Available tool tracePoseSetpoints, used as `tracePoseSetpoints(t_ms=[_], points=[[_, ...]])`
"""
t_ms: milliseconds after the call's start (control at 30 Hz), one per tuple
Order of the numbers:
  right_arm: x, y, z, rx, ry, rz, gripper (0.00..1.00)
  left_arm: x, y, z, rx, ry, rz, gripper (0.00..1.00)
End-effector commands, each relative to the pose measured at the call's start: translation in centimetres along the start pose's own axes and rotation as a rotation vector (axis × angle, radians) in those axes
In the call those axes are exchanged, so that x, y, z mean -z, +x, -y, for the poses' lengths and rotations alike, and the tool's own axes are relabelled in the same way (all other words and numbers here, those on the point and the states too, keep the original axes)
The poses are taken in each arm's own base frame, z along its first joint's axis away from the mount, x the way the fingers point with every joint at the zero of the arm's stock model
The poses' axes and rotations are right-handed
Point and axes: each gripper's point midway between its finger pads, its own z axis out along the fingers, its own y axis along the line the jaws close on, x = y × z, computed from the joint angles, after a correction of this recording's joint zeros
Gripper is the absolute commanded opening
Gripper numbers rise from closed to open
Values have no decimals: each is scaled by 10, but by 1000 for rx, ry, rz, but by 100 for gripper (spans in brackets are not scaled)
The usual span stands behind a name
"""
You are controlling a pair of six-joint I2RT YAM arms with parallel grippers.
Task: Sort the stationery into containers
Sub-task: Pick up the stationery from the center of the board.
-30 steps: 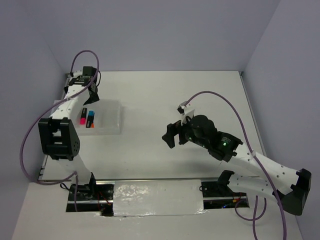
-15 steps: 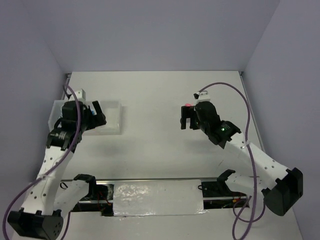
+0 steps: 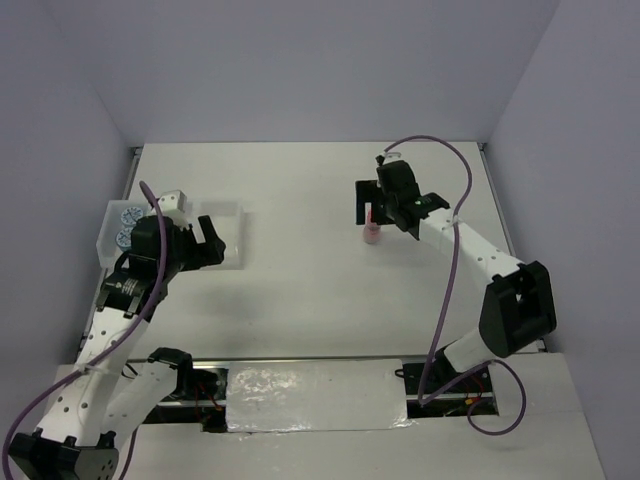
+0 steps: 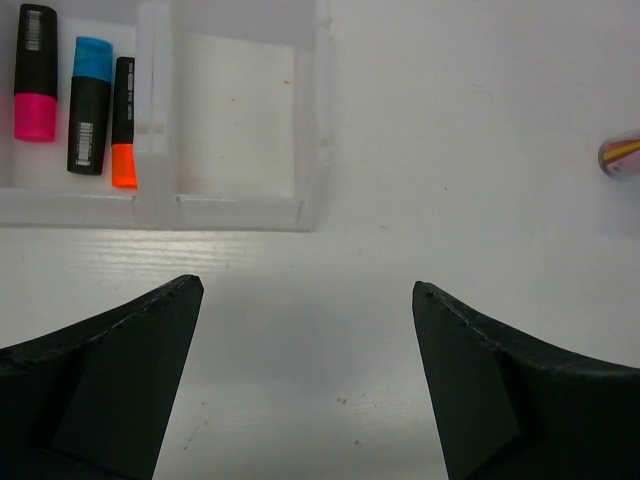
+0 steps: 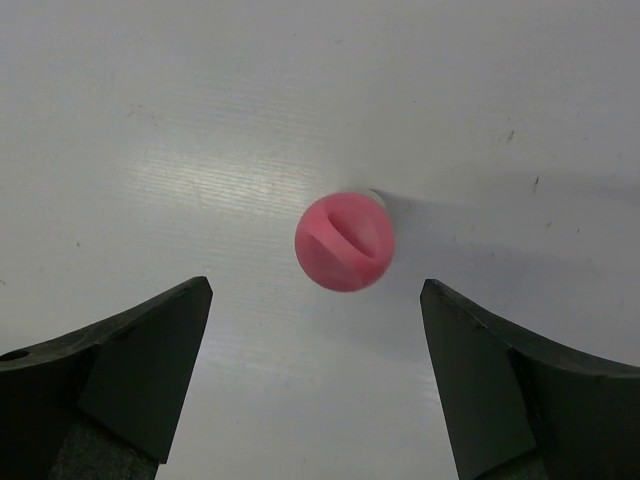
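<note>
The clear three-compartment tray (image 3: 232, 216) lies at the left. In the left wrist view (image 4: 310, 130), its middle compartment holds the pink (image 4: 35, 72), blue (image 4: 90, 105) and orange (image 4: 123, 122) markers, and the right compartment is bare. Two tape rolls (image 3: 127, 224) sit in the left compartment. My left gripper (image 3: 205, 244) is open and empty over bare table near the tray's front (image 4: 307, 286). The pink-capped tube (image 3: 371, 236) stands upright right of centre. My right gripper (image 3: 381, 212) is open above it, with the cap (image 5: 344, 241) just ahead of the fingertips' midpoint (image 5: 316, 286), not touching.
The tube also shows at the right edge of the left wrist view (image 4: 622, 156). Grey walls close in the table on the left, back and right. Purple cables loop off both arms.
My left arm has pulled back from the tray's far side to its near right side. My right gripper has swung toward the back and now sits over the tube.
</note>
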Motion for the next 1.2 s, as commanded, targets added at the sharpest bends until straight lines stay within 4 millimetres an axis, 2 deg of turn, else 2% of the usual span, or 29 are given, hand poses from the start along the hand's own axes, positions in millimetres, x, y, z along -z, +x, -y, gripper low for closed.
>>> tracePoseSetpoints(t_ms=[0, 133, 267, 367, 500, 633, 700, 800, 833, 933, 967, 1000, 1100, 1133, 1167], points=[[-12, -12, -7, 16, -18, -3, 92, 0, -12, 8, -18, 33, 32, 99], [-29, -3, -3, 30, 9, -19, 88, 2, -12, 11, -19, 47, 39, 99], [-45, 8, 2, 41, 44, -58, 73, 1, -10, 12, -24, 53, 30, 99], [-50, 12, -1, 36, 27, -55, 62, 0, -10, 13, -24, 54, 25, 99], [-54, 9, 5, 39, 63, -42, 62, -1, -9, 15, -27, 64, 18, 99], [-61, 8, 13, 45, 113, -44, 69, -3, -6, 17, -32, 69, 5, 100], [-65, 8, 12, 48, 112, -50, 69, -4, -5, 18, -33, 69, 2, 99], [-68, 10, 11, 43, 103, -51, 60, -4, -3, 18, -36, 68, -4, 99], [-65, 7, 9, 37, 91, -22, 53, -4, -3, 19, -36, 69, -4, 99], [-55, -4, 4, 26, 53, 41, 41, -6, -2, 21, -41, 76, -13, 99], [-53, -6, 2, 30, 39, 51, 34, -6, -1, 21, -42, 77, -16, 99], [-51, -8, 0, 41, 24, 58, 15, -7, 0, 21, -43, 79, -22, 99], [-43, -13, -4, 36, 0, 75, 13, -7, 2, 29, -56, 115, -26, 99], [-34, -15, -7, 32, -20, 78, 13, -7, 2, 31, -68, 131, -26, 99], [-28, -12, -19, 21, -91, 61, 13, -5, 4, 43, -88, 197, -29, 99]])
